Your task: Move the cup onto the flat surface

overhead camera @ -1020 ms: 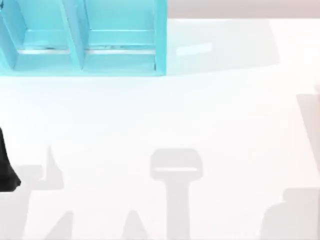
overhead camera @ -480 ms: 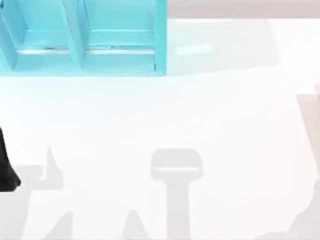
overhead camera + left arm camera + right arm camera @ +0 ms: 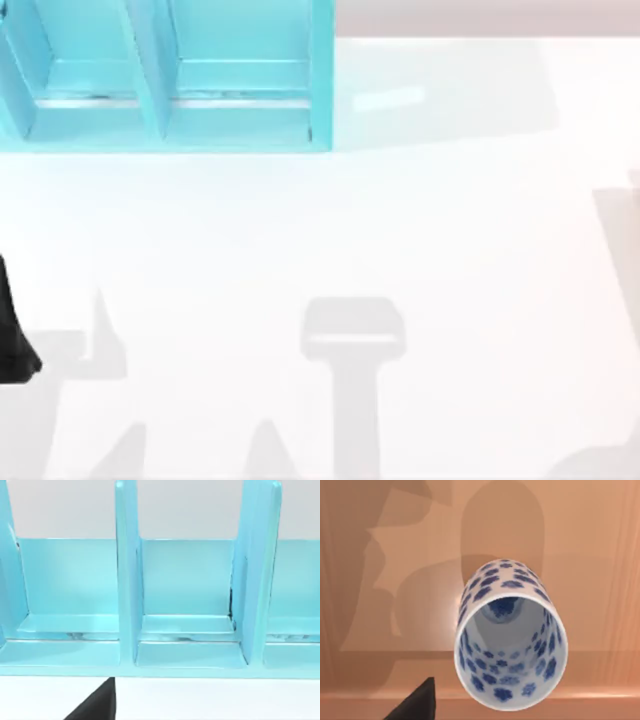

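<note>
From above, the white table (image 3: 330, 230) lay bare through its middle and along its right side, with a turquoise shelf unit (image 3: 165, 75) at its far left corner. A dark piece of the left arm (image 3: 12, 335) sat at the left edge, apparently parked.

In the left wrist view, the shelf's open compartments (image 3: 187, 592) stood close ahead, a dark fingertip (image 3: 97, 702) low in front. I could not tell how its jaws stood.

In the right wrist view, the blue-flowered cup (image 3: 510, 635) stood upright on a wooden surface (image 3: 370, 540), near a ledge. One dark fingertip (image 3: 417, 702) showed beside it, apart; jaw state unclear. The cup looked ungrasped, so lifting and placing remained, with ample open table.
</note>
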Robot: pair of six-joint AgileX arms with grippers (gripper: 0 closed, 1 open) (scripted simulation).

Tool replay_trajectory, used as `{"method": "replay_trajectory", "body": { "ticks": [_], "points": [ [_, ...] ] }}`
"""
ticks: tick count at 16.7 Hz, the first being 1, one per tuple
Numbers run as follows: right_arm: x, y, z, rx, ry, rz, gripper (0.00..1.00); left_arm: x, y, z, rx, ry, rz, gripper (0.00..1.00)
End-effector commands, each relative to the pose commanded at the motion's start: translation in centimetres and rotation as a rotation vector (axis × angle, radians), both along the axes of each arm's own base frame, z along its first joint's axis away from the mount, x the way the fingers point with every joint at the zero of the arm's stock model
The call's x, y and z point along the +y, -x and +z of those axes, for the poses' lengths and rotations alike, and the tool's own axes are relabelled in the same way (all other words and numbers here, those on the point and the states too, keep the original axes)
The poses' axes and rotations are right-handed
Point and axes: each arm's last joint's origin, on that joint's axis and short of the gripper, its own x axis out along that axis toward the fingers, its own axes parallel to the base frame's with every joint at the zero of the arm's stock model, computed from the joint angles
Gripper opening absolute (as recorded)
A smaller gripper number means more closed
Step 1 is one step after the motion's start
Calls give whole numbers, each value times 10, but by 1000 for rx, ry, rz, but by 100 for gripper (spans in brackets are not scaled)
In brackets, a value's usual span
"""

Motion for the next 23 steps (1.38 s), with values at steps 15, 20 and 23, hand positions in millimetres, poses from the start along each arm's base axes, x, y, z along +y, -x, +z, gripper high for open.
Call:
{"method": "replay_trajectory", "body": {
  "ticks": [15, 20, 23],
  "points": [
    [2, 4, -59, -1, 1, 0, 62, 0, 0, 0, 0, 0, 0, 100],
    [2, 4, -59, -1, 1, 0, 25, 0, 0, 0, 0, 0, 0, 100],
    [2, 4, -59, -1, 1, 0, 2, 0, 0, 0, 0, 0, 0, 100]
  ]
}}
